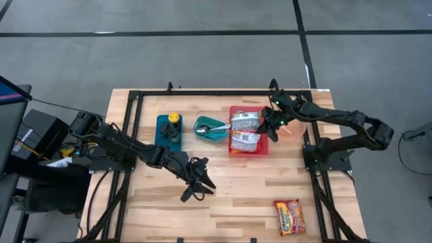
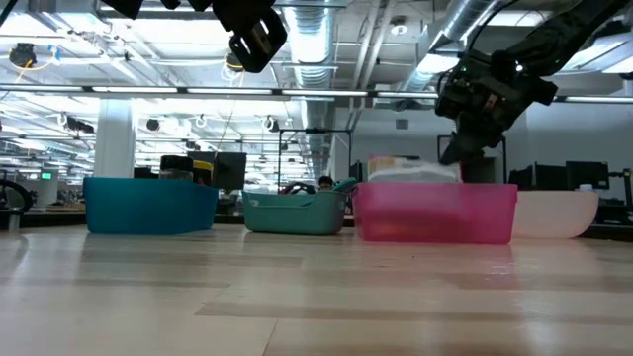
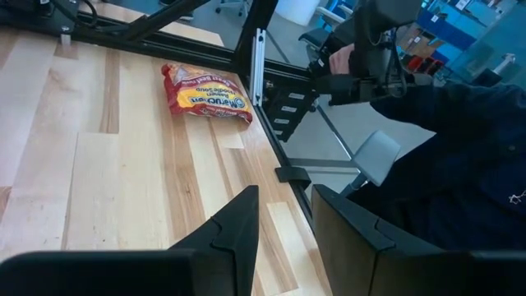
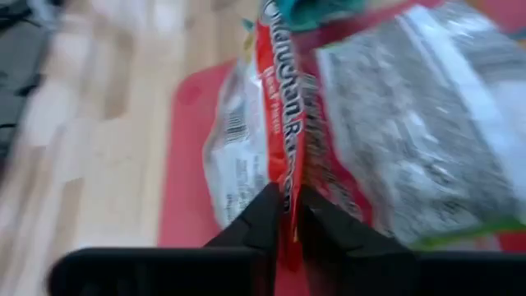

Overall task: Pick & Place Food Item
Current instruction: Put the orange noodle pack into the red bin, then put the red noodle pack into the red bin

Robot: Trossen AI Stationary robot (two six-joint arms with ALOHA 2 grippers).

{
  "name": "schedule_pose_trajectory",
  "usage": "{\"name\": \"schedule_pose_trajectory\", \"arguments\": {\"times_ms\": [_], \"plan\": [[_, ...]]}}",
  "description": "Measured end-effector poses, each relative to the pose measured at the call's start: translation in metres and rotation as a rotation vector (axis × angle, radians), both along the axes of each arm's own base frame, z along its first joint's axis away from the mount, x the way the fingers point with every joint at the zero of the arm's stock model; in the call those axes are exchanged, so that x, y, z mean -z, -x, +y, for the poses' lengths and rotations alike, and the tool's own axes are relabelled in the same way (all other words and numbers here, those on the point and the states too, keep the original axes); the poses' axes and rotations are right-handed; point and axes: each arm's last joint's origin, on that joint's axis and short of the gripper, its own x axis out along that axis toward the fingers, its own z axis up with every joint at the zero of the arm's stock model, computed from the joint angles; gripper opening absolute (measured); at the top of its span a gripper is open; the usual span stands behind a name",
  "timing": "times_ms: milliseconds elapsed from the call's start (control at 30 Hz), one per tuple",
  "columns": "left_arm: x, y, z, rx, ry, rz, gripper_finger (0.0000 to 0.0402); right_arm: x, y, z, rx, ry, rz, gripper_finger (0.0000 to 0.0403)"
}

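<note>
A red bin (image 1: pixel 231 132) stands at the table's far middle with two silver-and-red noodle packets (image 1: pixel 244 122) in it. My right gripper (image 1: pixel 269 123) is at the bin's right side, slanting down, shut on one packet's edge (image 4: pixel 288 123). In the low view it hangs just above the pink bin wall (image 2: pixel 435 213). Another red-and-yellow noodle packet (image 1: pixel 289 217) lies flat near the table's front right, also in the left wrist view (image 3: pixel 205 94). My left gripper (image 1: pixel 196 183) hovers open over the table's middle with nothing between its fingers. My right gripper pinches the packet's red seam edge (image 4: pixel 289 193) between its two fingers. The fingers slant down from the table's right side. The packet sits tilted on edge over the red bin floor (image 4: pixel 185 164); I cannot tell whether it is lifted clear.
A teal bowl (image 1: pixel 211 129) with a spoon and a blue tub (image 1: pixel 169 130) holding a yellow-capped item stand left of the red bin. A black frame (image 1: pixel 135 101) rims the table. A person in a dark sleeve (image 3: pixel 460 123) is beyond the table's front edge.
</note>
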Motion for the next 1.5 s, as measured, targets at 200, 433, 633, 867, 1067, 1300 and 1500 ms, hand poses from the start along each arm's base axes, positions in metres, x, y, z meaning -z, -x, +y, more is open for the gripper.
{"name": "schedule_pose_trajectory", "arguments": {"times_ms": [200,433,633,867,1067,1300,1500], "plan": [[0.000,0.000,0.000,0.000,0.000,0.000,0.0109,0.002,0.001,-0.002,0.074,0.040,0.057,0.0110],[0.000,0.000,0.000,0.003,-0.008,-0.004,0.0109,-0.007,-0.001,-0.004,0.076,0.043,0.056,0.0191],[0.000,0.000,0.000,0.003,-0.008,-0.005,0.0109,-0.022,-0.002,-0.007,0.112,0.076,0.095,0.0211],[0.000,0.000,0.000,0.003,-0.008,-0.005,0.0109,-0.047,0.012,0.003,0.144,0.101,0.063,0.0196],[0.000,0.000,0.000,0.002,-0.007,-0.006,0.0109,-0.067,0.030,0.021,0.177,0.078,0.007,0.0177],[0.000,-0.001,0.002,-0.060,-0.027,-0.013,0.0109,-0.079,0.045,0.046,0.196,-0.017,-0.002,0.0164],[0.000,-0.001,0.003,-0.096,-0.038,-0.014,0.0109,-0.082,0.044,0.065,0.183,-0.116,0.017,0.0143]]}}
